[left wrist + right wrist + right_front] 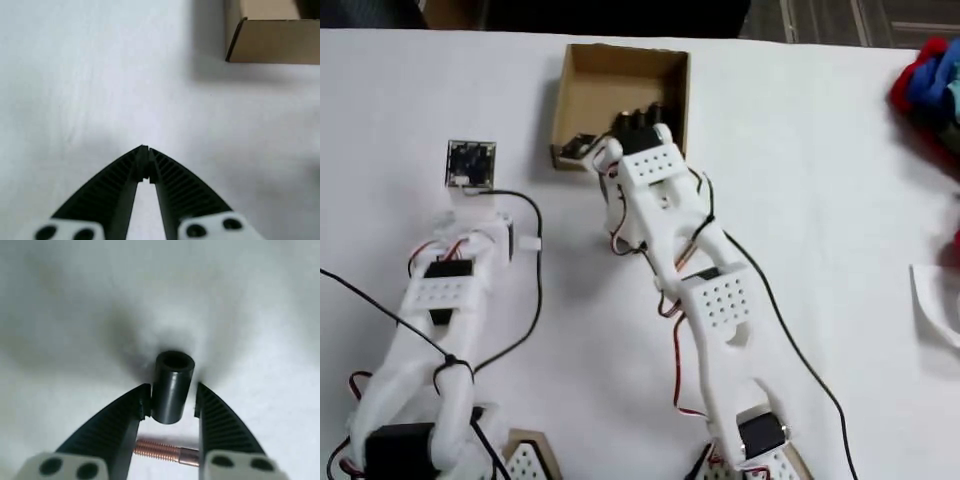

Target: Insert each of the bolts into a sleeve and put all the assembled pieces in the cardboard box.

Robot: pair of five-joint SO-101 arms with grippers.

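Right gripper (173,386) jaws apart around sleeve (173,375); bolt (162,451) loose on bench (75,315), not inserted. Left gripper (144,149) closed, empty. Assembly, boxing likely still ahead.

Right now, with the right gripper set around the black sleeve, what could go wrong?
1. One finger touches the sleeve while the other shows a gap. Closing the right gripper may shove or tip the sleeve rather than clamp it.
2. The copper bolt lies loose between the fingers, on the wrist side of the sleeve, not inserted. Closing may knock it away, or the sleeve could reach the cardboard box without it.
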